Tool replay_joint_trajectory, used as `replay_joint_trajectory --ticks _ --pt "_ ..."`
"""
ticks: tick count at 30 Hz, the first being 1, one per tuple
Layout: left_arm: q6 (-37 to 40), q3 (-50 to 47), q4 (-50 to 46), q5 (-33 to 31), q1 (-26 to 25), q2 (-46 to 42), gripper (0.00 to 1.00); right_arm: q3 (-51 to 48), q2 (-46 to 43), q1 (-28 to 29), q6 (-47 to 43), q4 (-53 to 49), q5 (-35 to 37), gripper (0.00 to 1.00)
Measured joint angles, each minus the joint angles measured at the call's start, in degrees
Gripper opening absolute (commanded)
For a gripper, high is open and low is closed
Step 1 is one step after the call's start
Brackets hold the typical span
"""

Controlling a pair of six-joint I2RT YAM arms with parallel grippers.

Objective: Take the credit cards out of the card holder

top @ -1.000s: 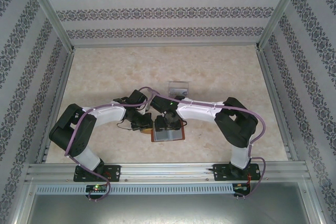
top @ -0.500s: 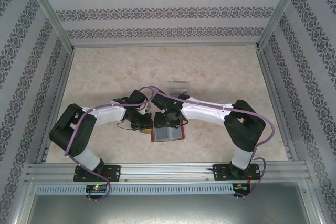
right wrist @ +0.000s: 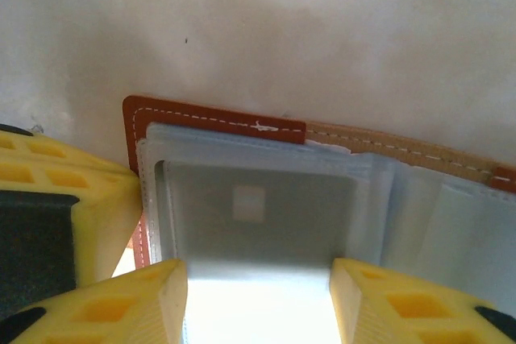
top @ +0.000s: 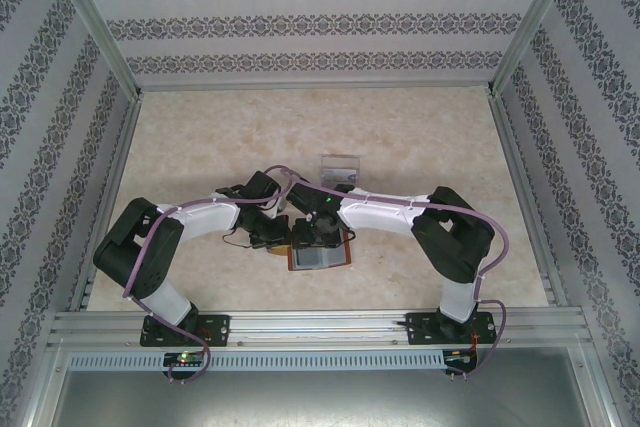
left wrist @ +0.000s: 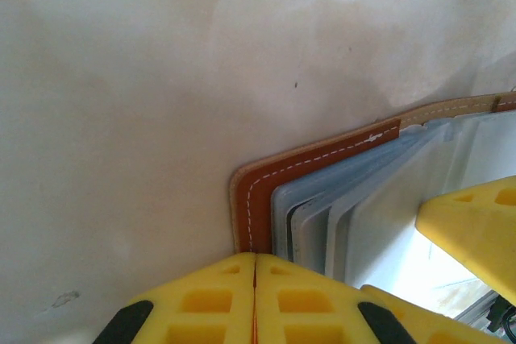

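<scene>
The card holder [top: 322,255] lies open on the table, reddish-brown leather with grey-blue pockets [left wrist: 347,215]. My left gripper [left wrist: 255,300] is shut on the holder's left leather edge [left wrist: 256,187], a thin orange strip showing between the pressed fingers; in the top view this gripper [top: 277,238] sits at the holder's left side. My right gripper [right wrist: 258,304] hovers open over the top pocket, its yellow fingers [right wrist: 121,304] spread to either side. A dark grey credit card [right wrist: 258,215] with a pale square on it lies inside that pocket. The tan strap [right wrist: 419,151] runs along the far edge.
A clear plastic tray [top: 340,168] stands just behind the grippers. Patterned walls and metal rails [top: 520,177] enclose the beige table [top: 420,137]. Both arms crowd together over the holder at the table's middle front.
The right arm's elbow swung outward and came back, its gripper shifting slightly over the holder. The left arm has stayed put, still clamped on the leather edge.
</scene>
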Motion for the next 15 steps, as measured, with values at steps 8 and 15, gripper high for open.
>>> replay_joint_trajectory --ticks 8,15 --pt "-0.02 -0.02 0.00 0.02 0.00 0.00 0.07 0.09 0.37 0.11 -0.04 -0.52 0.33 0.60" --pt "0.00 -0.04 0.00 0.00 0.02 0.00 0.07 1.31 1.09 0.20 -0.26 -2.56 1.05 0.61"
